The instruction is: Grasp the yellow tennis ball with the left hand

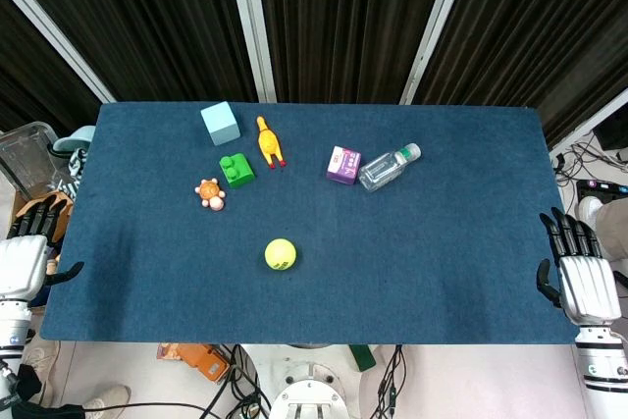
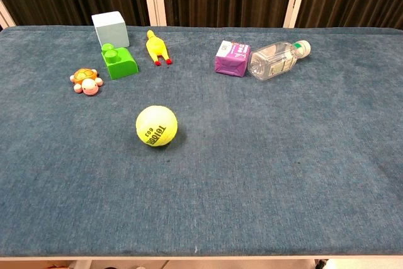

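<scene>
The yellow tennis ball (image 1: pixel 281 254) (image 2: pixel 156 125) lies alone on the blue table, near the front edge and a little left of centre. My left hand (image 1: pixel 27 252) hangs off the table's left edge, well left of the ball, fingers apart and holding nothing. My right hand (image 1: pixel 579 270) hangs beyond the right edge, also with fingers spread and nothing in it. Neither hand appears in the chest view.
Behind the ball lie an orange turtle toy (image 1: pixel 209 193), a green block (image 1: pixel 236 169), a light blue cube (image 1: pixel 220 123), a yellow rubber chicken (image 1: pixel 268 141), a purple carton (image 1: pixel 343 165) and a lying plastic bottle (image 1: pixel 388 167). A clear bin (image 1: pixel 29 154) stands left of the table.
</scene>
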`<action>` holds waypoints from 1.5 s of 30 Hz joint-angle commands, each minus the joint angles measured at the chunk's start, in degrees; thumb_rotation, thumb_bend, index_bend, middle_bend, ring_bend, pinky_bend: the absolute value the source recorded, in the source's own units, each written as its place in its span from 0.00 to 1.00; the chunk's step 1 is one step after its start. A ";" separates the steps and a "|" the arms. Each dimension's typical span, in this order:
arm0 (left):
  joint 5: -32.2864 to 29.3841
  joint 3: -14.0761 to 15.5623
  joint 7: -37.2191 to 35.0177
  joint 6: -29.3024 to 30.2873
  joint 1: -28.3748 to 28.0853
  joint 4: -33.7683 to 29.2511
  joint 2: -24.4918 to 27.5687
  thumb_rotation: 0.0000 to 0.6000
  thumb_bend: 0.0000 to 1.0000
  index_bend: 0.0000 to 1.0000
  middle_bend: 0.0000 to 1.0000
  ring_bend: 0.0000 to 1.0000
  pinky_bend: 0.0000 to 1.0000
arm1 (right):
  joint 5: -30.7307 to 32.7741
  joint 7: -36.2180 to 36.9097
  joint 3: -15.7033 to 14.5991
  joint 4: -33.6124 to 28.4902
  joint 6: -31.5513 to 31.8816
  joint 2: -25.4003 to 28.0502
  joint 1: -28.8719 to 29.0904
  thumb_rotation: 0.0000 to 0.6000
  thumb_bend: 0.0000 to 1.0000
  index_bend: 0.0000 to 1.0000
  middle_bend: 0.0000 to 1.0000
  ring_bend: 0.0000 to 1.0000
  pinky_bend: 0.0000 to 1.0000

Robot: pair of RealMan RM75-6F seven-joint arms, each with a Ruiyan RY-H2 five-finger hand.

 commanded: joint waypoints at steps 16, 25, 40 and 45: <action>1.79 1.14 -2.76 -1.36 -0.46 -2.23 0.60 1.00 0.14 0.05 0.00 0.00 0.12 | 0.46 0.02 0.11 -0.29 -0.37 0.10 0.01 1.00 0.85 0.00 0.03 0.11 0.12; 14.96 5.59 -6.71 -3.44 -4.35 -9.99 0.96 1.00 0.14 0.05 0.00 0.00 0.12 | 0.67 -0.08 0.12 -0.39 -0.59 0.02 0.03 1.00 0.85 0.00 0.03 0.11 0.12; 16.52 2.13 -6.23 -15.55 -17.34 -9.22 -9.16 1.00 0.14 0.05 0.00 0.00 0.12 | 1.46 0.57 0.37 -0.34 -1.17 0.23 0.14 1.00 0.85 0.00 0.03 0.11 0.12; 18.09 2.73 -7.18 -16.74 -19.86 -7.80 -10.93 1.00 0.14 0.05 0.00 0.00 0.12 | 1.81 0.48 0.53 -0.32 -1.54 0.22 0.33 1.00 0.85 0.00 0.03 0.11 0.12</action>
